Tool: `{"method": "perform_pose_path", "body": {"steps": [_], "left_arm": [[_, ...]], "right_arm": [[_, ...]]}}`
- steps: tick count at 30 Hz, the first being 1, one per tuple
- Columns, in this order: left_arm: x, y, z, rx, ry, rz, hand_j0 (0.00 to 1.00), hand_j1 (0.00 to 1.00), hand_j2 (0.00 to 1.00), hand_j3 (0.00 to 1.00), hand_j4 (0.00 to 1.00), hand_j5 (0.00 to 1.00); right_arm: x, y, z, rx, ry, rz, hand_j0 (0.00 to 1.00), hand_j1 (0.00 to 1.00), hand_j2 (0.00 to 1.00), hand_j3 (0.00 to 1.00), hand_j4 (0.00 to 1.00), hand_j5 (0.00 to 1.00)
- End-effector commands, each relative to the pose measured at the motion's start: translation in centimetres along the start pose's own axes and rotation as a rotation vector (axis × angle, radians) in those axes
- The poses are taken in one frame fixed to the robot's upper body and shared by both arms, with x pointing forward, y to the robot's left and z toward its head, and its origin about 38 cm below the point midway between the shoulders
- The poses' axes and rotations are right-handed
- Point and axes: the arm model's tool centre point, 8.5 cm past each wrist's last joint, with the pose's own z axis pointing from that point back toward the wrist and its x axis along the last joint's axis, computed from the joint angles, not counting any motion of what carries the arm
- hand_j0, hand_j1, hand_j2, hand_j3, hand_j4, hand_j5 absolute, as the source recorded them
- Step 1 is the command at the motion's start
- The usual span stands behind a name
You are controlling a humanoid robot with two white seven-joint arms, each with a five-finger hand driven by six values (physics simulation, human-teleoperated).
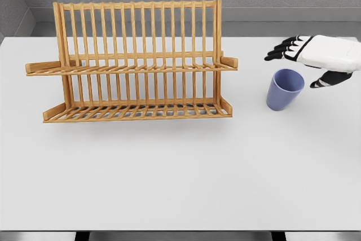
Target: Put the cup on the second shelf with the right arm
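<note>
In the head view, the blue cup stands upright on the white table at the right of the frame, well apart from the wooden rack at upper left. The right hand hovers just above the cup, fingers spread, seemingly holding nothing.
</note>
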Motion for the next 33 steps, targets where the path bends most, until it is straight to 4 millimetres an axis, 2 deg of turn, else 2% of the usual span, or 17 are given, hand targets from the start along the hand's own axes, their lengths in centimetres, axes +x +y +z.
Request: {"method": "perform_pose_path", "body": {"steps": [1, 4, 11, 26, 33], "left_arm": [[0.0, 0.0, 0.0, 0.0, 0.0, 0.0, 1.0, 1.0, 1.0, 1.0, 1.0, 1.0], [0.0, 0.0, 0.0, 0.0, 0.0, 0.0, 1.0, 1.0, 1.0, 1.0, 1.0, 1.0], [0.0, 0.0, 0.0, 0.0, 0.0, 0.0, 1.0, 1.0, 1.0, 1.0, 1.0, 1.0], [0.0, 0.0, 0.0, 0.0, 0.0, 0.0, 1.0, 1.0, 1.0, 1.0, 1.0, 1.0], [0.1, 0.0, 0.0, 0.0, 0.0, 0.0, 1.0, 1.0, 1.0, 1.0, 1.0, 1.0]], "right_arm": [[-0.4, 1.2, -0.4, 0.024, 0.006, -0.03, 1.0, 1.0, 1.0, 1.0, 1.0, 1.0], [-0.6, 1.4, -0.5, 0.03, 0.01, -0.035, 1.0, 1.0, 1.0, 1.0, 1.0, 1.0], [-1.8, 4.8, -1.7, 0.096, 0.031, -0.108, 1.0, 1.0, 1.0, 1.0, 1.0, 1.0], [-3.8, 5.5, -3.8, 0.122, 0.066, -0.139, 1.0, 1.0, 1.0, 1.0, 1.0, 1.0], [-3.9, 5.8, -4.6, 0.14, 0.059, -0.146, 1.0, 1.0, 1.0, 1.0, 1.0, 1.0]]}}
